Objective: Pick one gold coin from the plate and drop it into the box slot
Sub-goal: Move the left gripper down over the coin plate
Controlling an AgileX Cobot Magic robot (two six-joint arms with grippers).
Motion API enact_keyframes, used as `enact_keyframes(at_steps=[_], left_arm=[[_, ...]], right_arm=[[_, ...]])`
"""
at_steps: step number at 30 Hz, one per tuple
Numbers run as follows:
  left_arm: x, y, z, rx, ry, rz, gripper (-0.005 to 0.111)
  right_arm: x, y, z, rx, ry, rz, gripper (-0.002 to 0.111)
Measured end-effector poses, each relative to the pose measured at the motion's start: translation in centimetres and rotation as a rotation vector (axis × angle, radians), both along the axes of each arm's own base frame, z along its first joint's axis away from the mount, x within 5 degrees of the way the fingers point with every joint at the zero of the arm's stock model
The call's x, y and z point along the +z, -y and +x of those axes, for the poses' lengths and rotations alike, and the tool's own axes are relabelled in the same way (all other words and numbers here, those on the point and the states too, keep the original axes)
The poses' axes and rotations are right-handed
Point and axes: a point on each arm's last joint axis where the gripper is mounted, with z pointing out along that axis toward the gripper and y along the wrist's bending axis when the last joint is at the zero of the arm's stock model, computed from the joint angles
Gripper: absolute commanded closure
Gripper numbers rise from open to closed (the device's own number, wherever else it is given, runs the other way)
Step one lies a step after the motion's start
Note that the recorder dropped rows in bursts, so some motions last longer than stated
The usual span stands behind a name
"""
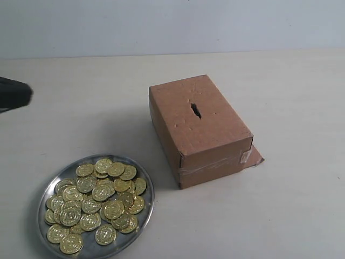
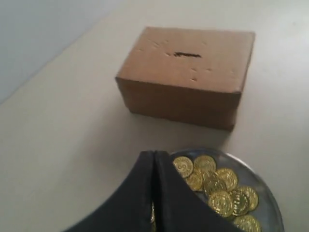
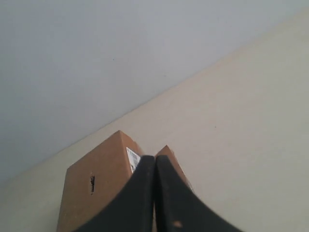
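A round silver plate (image 1: pixel 147 211) lies at the front left, heaped with several gold coins (image 1: pixel 97 202). Right of it stands the brown cardboard box (image 1: pixel 199 129), with the dark slot (image 1: pixel 196 110) in its top face. My left gripper (image 1: pixel 13 94) hangs at the far left edge, above and behind the plate. In the left wrist view this gripper (image 2: pixel 154 153) is shut, over the plate's rim (image 2: pixel 264 191), beside the coins (image 2: pixel 217 186) and short of the box (image 2: pixel 186 77). A gold glint shows in the gap lower down. My right gripper (image 3: pixel 154 157) is shut, with the box (image 3: pixel 96 188) beyond it.
A cardboard flap (image 1: pixel 254 157) sticks out at the box's lower right corner, and clear tape runs round the box's base. The pale tabletop (image 1: pixel 291 97) stretches back to a grey wall. The right arm is outside the exterior view.
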Motion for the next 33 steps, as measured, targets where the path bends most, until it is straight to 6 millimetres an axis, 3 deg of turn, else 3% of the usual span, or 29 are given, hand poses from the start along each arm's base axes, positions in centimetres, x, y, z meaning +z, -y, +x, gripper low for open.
enact_keyframes(at_steps=[3, 6, 11, 14, 22, 33], left_arm=[[-2.3, 2.5, 2.5, -0.233, -0.019, 0.163, 0.107], [-5.8, 4.9, 4.0, -0.501, -0.011, 0.344, 0.107], [-11.1, 8.3, 4.5, -0.919, 0.097, 0.638, 0.107], [-13.2, 10.1, 4.5, -1.091, 0.186, 0.794, 0.107], [-14.4, 11.2, 6.1, -1.330, 0.269, 1.042, 0.107], [-16.8, 11.6, 7.0, -1.413, 0.172, 1.081, 0.107]], right_arm=[[2.0, -0.3, 0.4, 0.039, 0.009, -0.062, 0.108], [2.8, -0.5, 1.1, 0.084, -0.043, -0.122, 0.108], [1.7, -0.8, 2.6, 0.118, -0.189, -0.139, 0.108], [1.0, -1.0, 3.3, 0.141, -0.251, -0.146, 0.108], [0.8, -1.6, 3.8, 0.208, -0.258, -0.157, 0.108], [0.8, -1.7, 3.8, 0.218, -0.256, -0.157, 0.108]])
